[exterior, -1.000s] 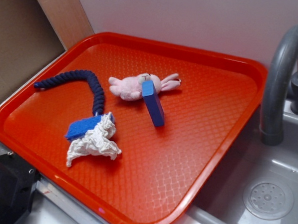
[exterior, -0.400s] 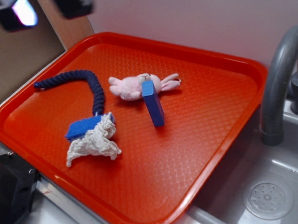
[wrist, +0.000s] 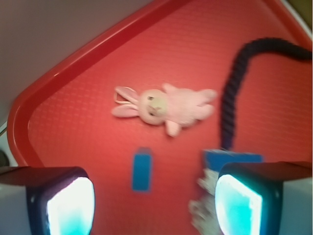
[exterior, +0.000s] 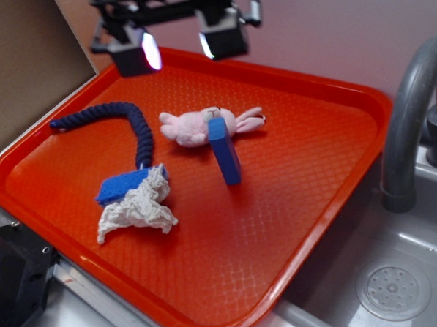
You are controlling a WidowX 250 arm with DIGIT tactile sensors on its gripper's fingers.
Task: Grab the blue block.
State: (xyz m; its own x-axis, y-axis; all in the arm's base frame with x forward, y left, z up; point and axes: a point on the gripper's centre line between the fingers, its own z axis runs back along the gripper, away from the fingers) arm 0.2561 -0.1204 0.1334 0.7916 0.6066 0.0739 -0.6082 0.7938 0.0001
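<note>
The blue block [exterior: 224, 151] stands on edge near the middle of the orange tray [exterior: 313, 151], standing clear of the pink plush bunny [exterior: 202, 125]. In the wrist view the block [wrist: 142, 169] shows end-on below the bunny [wrist: 168, 105]. My gripper [exterior: 180, 47] hangs open and empty above the tray's far side, well above and behind the block. In the wrist view its two pads [wrist: 71, 208] stand wide apart at the bottom corners, with the block between and beyond them.
A dark navy rope [exterior: 125, 121] curves to a soft blue pad with white cloth [exterior: 136, 197] at the tray's left. A grey faucet [exterior: 410, 117] and sink drain [exterior: 393, 291] lie to the right. A wall runs behind the tray.
My gripper has come into view from the upper left and moved right and down over the tray's far side. The block, bunny and rope have not moved.
</note>
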